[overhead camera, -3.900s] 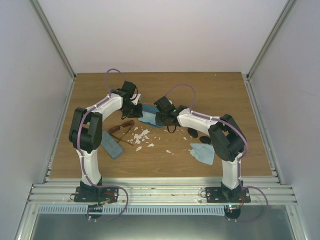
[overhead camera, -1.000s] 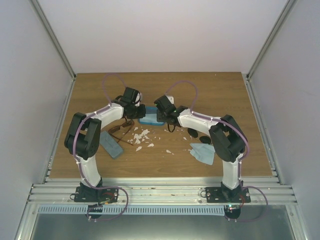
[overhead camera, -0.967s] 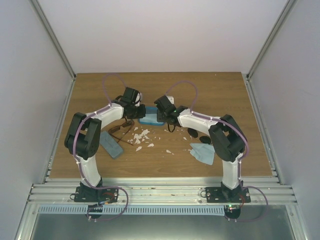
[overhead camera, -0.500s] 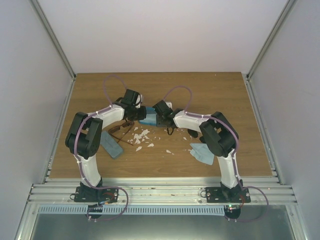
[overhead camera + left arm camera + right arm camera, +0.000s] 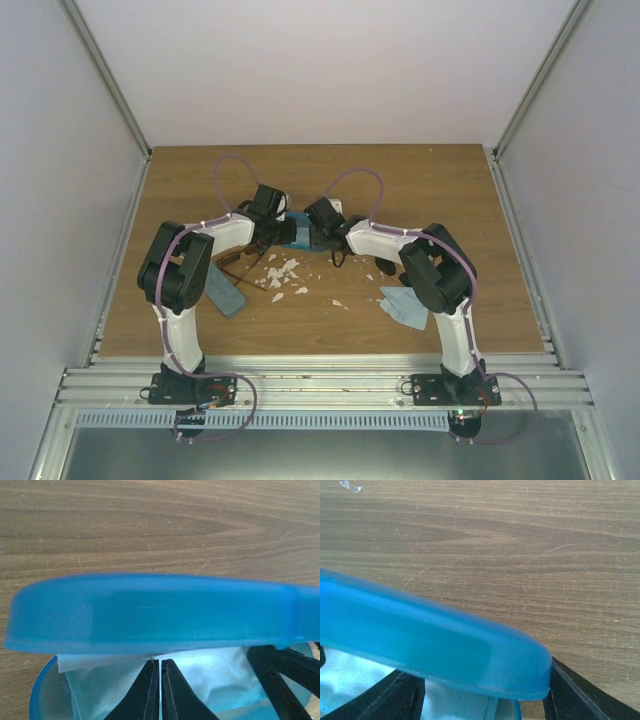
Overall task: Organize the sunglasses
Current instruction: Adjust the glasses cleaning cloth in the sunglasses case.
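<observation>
Opening of the bright blue oval plastic case (image 5: 298, 234) at the middle of the wooden table (image 5: 420, 190), both arms meeting at it; its hinged lid (image 5: 150, 612) stood raised over a pale cloth lining (image 5: 215, 675); the left tool (image 5: 160, 685) sat under the lid with its fingers pressed together and nothing visible between them; the right tool (image 5: 479, 680) was spread wide, one finger showing at each side beneath the lid's end, though whether it touched the lid could not be told; the sunglasses with reddish-brown frame and lenses (image 5: 240, 262) lay on the table just beside the left arm, near a scatter of white fragments (image 5: 282, 272); the pair with round black lenses (image 5: 384, 267) lay by the right arm, partly hidden; the step in hand appeared to be getting the lid fully open; the next move would probably call for one tool to steady the lid while the other went for the nearer pair
</observation>
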Robot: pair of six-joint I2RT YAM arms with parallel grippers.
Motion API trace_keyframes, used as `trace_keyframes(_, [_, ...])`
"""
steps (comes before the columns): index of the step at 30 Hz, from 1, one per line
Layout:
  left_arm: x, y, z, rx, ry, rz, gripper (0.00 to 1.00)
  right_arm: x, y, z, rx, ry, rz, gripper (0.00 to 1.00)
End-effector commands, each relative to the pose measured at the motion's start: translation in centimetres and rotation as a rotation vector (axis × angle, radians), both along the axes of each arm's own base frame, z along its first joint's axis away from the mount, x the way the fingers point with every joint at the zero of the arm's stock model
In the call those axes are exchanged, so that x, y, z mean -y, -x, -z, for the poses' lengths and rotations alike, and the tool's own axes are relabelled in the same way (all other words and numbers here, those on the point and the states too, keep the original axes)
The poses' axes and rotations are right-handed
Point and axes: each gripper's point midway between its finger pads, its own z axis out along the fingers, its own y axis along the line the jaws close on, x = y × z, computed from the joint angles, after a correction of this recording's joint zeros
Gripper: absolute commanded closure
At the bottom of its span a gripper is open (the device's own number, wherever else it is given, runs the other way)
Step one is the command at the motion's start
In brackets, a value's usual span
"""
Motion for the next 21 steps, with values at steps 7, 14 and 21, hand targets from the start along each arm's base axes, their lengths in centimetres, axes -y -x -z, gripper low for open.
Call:
trace_keyframes(7, [-0.5,-0.3,1.7,0.017,-0.061,-0.034,0.94,1.6,-1.2,1.4,0.028,0.076,0.088,0.38])
trace_keyframes(14, [-1.1,0.1,2.4,0.001,-0.088,-0.047,0.95,2.6,-0.8,2.2,0.003,0.125,0.118,0.42])
trace_keyframes(21, [-1.8,0.6,2.1,-0.008,-0.114,-0.070,0.95,3.0,0.1,1.7,-0.026,0.128,0.109,0.42])
